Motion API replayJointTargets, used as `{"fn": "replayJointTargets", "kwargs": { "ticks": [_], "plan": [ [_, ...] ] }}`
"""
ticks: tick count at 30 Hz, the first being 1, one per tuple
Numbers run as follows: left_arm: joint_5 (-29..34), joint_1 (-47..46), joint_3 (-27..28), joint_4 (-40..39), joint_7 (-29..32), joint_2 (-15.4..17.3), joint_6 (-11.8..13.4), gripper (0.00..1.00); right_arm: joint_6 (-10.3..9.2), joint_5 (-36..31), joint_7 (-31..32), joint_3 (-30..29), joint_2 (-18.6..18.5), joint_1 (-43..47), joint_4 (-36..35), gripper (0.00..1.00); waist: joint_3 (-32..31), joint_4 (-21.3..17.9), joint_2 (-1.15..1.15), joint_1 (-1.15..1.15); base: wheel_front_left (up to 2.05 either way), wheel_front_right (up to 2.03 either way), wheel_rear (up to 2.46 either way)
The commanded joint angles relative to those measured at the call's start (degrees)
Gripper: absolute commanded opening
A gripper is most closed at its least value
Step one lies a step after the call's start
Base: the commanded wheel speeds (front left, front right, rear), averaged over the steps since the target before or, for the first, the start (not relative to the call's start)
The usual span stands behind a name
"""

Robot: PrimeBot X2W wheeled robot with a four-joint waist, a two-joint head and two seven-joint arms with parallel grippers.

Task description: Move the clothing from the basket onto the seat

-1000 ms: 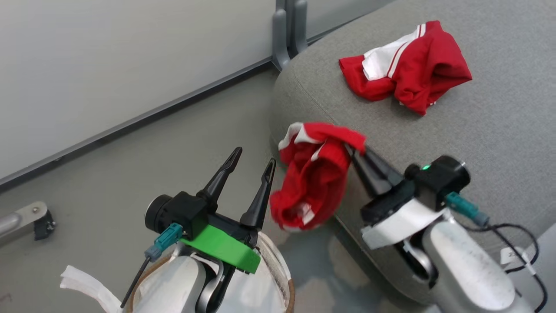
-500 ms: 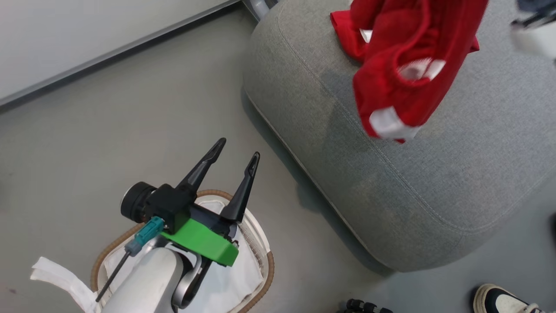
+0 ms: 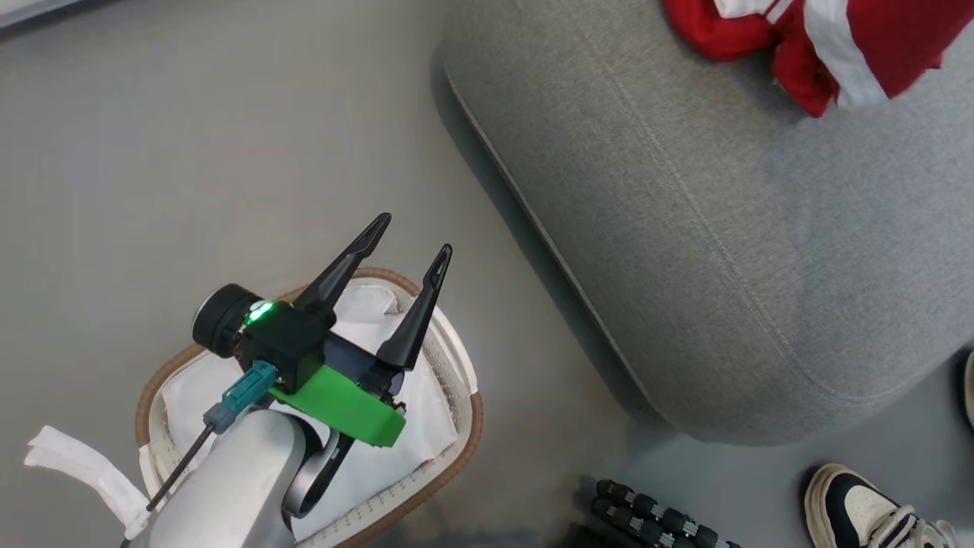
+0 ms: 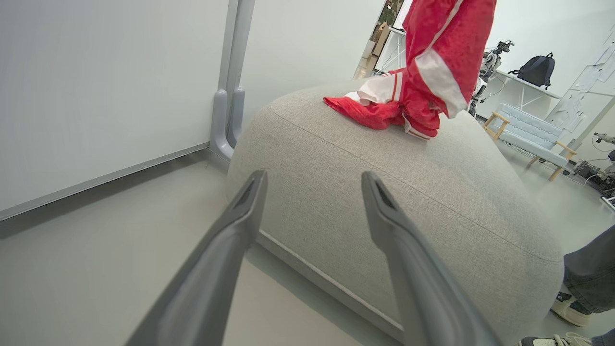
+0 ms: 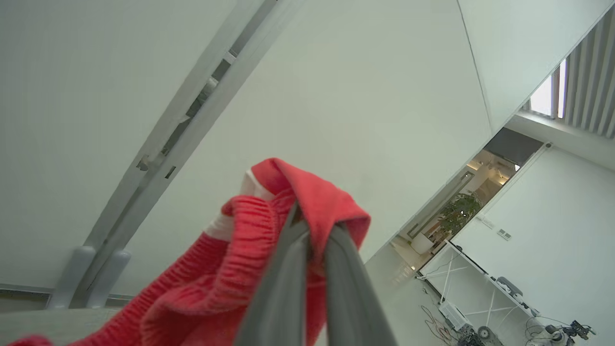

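Red clothing (image 5: 269, 240) with white stripes hangs bunched from the right claw (image 5: 314, 223), whose two fingers are clenched tight on a fold of it. It dangles above the grey seat (image 3: 685, 228), right by a second red garment (image 4: 370, 108) lying on the cushion; whether the two touch I cannot tell. Well apart, the left claw (image 3: 413, 236) stands spread wide and empty over the basket (image 3: 460, 426) on the floor.

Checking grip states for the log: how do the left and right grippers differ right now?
Left gripper has its jaws wide open; right gripper is shut. Left holds nothing; right pinches the red clothing. Left hovers over the basket; right points toward a wall. Both have long dark fingers.
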Motion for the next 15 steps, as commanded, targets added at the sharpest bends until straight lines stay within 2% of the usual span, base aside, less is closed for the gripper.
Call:
{"fn": "replayJointTargets", "kwargs": {
  "ticks": [1, 10, 15],
  "plan": [
    [-0.26, -1.37, 0.08, -0.09, -0.04, 0.66, -0.18, 1.0, -0.08, -0.16, -0.1, -0.81, 1.23, 2.57, 2.4, 0.0, 3.89, 3.6, -0.01, -0.01, 0.0, 0.0, 0.0],
    [-0.23, -3.48, -0.32, -0.11, -0.04, 1.56, -0.18, 1.0, -0.08, -0.74, -0.73, -9.59, 8.25, 12.47, 16.26, 0.0, 8.57, 8.63, -0.01, -0.01, 0.0, 0.0, 0.0],
    [0.12, -3.76, 0.39, -0.08, -0.04, 2.01, -0.18, 1.0, -0.08, -0.99, -0.81, -17.84, 10.98, 15.22, 19.44, 0.0, 9.79, 10.26, -0.01, -0.01, 0.0, 0.0, 0.0]
  ]
}}
